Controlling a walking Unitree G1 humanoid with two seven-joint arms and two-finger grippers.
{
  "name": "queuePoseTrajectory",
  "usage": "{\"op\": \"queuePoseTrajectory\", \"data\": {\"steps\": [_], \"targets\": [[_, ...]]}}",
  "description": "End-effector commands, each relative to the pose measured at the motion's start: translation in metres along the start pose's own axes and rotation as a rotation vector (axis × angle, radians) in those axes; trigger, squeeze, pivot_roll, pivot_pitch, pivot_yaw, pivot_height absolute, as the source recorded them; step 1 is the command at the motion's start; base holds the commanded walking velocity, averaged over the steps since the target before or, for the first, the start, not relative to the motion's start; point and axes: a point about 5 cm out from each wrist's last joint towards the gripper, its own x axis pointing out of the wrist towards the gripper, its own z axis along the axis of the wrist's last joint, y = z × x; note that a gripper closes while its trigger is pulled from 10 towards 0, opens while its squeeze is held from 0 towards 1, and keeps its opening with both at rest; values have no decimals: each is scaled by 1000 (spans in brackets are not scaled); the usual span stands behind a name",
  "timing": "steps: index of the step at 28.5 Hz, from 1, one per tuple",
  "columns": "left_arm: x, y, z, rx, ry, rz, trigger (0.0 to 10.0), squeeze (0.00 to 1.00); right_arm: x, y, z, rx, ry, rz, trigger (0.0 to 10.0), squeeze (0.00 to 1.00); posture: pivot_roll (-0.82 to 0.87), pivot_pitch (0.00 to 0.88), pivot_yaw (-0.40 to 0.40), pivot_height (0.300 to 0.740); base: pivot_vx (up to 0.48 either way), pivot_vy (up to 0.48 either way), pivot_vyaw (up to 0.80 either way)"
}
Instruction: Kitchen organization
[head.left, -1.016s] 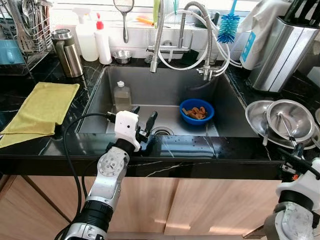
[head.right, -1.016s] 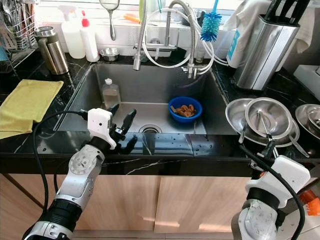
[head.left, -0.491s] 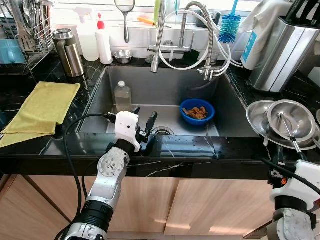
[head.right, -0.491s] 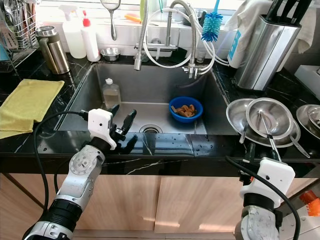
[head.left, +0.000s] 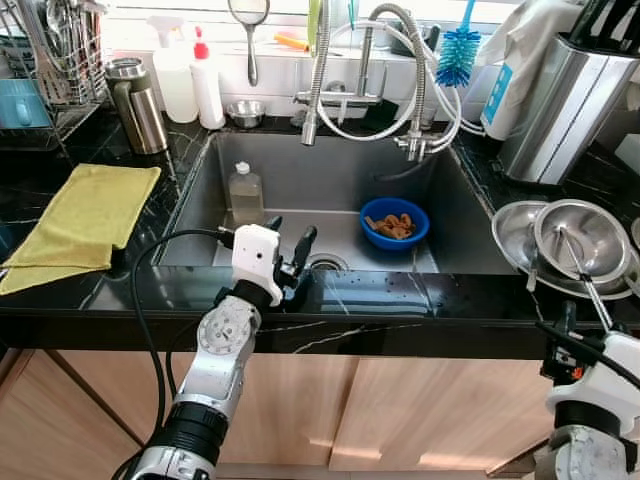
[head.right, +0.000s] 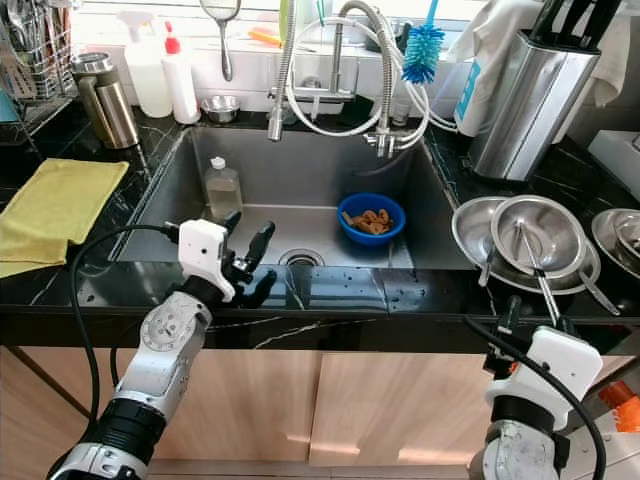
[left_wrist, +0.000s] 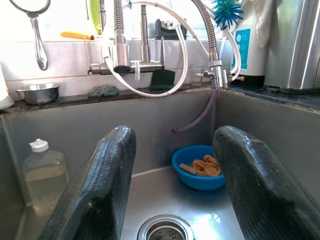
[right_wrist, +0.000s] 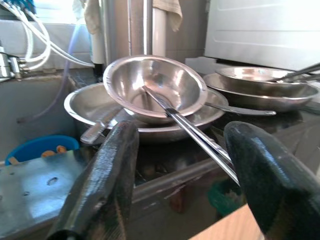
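A steel sink (head.left: 190, 215) is set into a black marble table (head.left: 480, 300). The left gripper (head.left: 288, 243) is held over the sink's near rim, its fingers (left_wrist: 95, 195) spread apart with nothing between them, pointing toward the far wall. A round blue bowl (head.left: 394, 222) holding brown food pieces is seen right of the drain (head.left: 324, 263), on the sink floor. An upright clear bottle (head.left: 243, 193) with a white cap stands at the sink's far left; no label can be read on it. On the table to the right, a steel bowl (head.left: 580, 238) is nested in a wider steel plate (head.left: 508, 232), and a long thin metal utensil (right_wrist: 192, 131) lies in the bowl with its handle pointing toward the near edge. The right gripper (right_wrist: 175, 180) is held low at the table's near edge, just before these dishes, its fingers (right_wrist: 102, 185) spread wide and empty. A yellow cloth (head.left: 85, 215) lies flat at left. A white container (left_wrist: 246, 42) beside the tap carries a teal label, its writing too small to read.
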Motion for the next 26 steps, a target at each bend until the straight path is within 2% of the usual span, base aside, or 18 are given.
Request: {"op": "queuePoseTrajectory", "data": {"steps": [1,10,11,12,16,19,26], "targets": [[2,-4,0,13,-2,-19,10000,0,0,-3,5,14,-11,-23,10000,1000,49,21,-56,740,0,0,0],[0,-3,-1,12,3,-13,10000,0,-1,-8,8,10,-33,-76,10000,1000,53,29,-60,740,0,0,0],[0,-3,-1,13,4,-12,10000,0,0,-8,10,15,-43,-81,10000,302,53,31,-61,740,0,0,0],[0,-3,-1,13,4,-12,10000,0,0,-9,12,15,-49,-83,10000,0,53,31,-61,740,0,0,0],[0,-3,-1,11,4,-12,10000,0,0,-8,13,18,-55,-90,10000,0,53,30,-61,740,0,0,0],[0,-4,-1,12,3,-15,10000,0,0,-9,4,-25,7,-117,10000,0,52,30,-61,740,0,0,0],[2,-3,0,15,2,-10,10000,0,2,-11,-1,-13,28,-143,10000,0,57,35,-61,740,0,0,0]]}}
